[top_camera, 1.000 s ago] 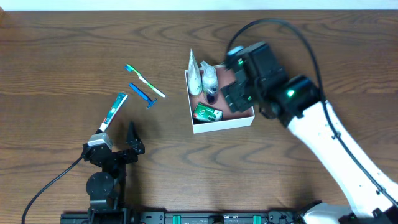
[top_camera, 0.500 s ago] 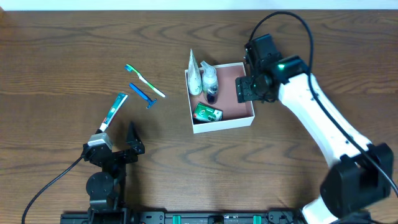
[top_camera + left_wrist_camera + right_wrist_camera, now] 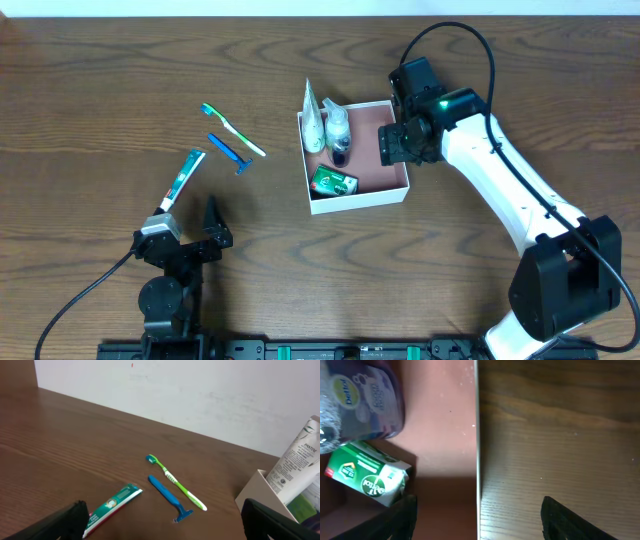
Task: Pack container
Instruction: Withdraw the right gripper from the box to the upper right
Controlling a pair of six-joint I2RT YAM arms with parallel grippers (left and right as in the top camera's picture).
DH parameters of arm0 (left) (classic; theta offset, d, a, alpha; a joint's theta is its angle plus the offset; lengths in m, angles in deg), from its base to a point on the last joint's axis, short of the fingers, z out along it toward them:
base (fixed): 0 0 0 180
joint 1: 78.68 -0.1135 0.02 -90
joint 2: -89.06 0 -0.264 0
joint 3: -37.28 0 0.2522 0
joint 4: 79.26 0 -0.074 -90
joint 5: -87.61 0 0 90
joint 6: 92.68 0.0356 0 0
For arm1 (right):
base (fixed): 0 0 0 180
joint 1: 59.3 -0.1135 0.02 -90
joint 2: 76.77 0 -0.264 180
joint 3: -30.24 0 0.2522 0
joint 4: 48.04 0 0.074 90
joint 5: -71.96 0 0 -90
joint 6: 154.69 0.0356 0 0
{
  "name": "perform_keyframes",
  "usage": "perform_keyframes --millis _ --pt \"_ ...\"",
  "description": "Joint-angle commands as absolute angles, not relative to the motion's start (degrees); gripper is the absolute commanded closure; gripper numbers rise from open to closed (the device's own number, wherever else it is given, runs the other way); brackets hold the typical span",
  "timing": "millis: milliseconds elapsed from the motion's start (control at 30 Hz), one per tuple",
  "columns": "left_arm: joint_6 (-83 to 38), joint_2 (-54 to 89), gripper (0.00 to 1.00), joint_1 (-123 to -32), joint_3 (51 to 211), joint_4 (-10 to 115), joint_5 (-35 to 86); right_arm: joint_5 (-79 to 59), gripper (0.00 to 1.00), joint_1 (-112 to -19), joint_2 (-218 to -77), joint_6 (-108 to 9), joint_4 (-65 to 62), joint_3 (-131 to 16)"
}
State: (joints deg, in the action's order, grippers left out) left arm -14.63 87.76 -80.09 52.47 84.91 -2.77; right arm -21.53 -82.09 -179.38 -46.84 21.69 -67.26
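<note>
White PANTENE tube (image 3: 295, 466) in container (image 3: 360, 201), L tool (image 3: 185, 232) spread wide, R tool (image 3: 477, 505) spread

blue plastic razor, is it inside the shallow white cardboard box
No, the blue plastic razor lies on the brown wooden table, left of the shallow white cardboard box.

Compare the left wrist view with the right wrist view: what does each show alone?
Left wrist only: toothbrush, blue razor and toothpaste on the table, plus a white tube leaning in the box. Right wrist only, clearly: the box's pink floor, with a purple-labelled bottle and a green packet on it. Both: the box's white wall and wooden table.
</note>
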Motion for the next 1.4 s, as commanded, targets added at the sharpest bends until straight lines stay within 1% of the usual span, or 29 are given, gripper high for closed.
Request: perform_keyframes --millis 0,467,567,667,1167,1367 --pt "-14.12 87.7 0.02 -80.37 51.27 82.9 -3.67 -22.58 0.23 -81.13 -180.03 -45.82 21.9 -65.73" --pt "-14.12 87.7 0.02 -80.37 51.27 82.9 -3.69 -22.1 0.24 -81.06 -180.03 -45.82 22.63 -60.16" --pt "-14.12 87.7 0.02 -80.37 51.27 82.9 -3.69 -21.83 0.28 -81.08 -180.03 -45.82 23.81 -59.59" --pt "-14.12 87.7 0.02 -80.37 51.27 82.9 -3.67 -21.24 0.3 -81.11 -180.03 -45.84 25.36 -59.52" --pt "-14.12 87.7 0.02 -80.37 51.27 82.9 -3.69 -19.54 0.3 -81.13 -180.03 -45.86 27.24 -59.52" --pt "-14.12 87.7 0.02 -80.37 51.27 82.9 -3.67 -19.01 0.26 -81.06 -179.88 -46.23 23.28 -59.59"
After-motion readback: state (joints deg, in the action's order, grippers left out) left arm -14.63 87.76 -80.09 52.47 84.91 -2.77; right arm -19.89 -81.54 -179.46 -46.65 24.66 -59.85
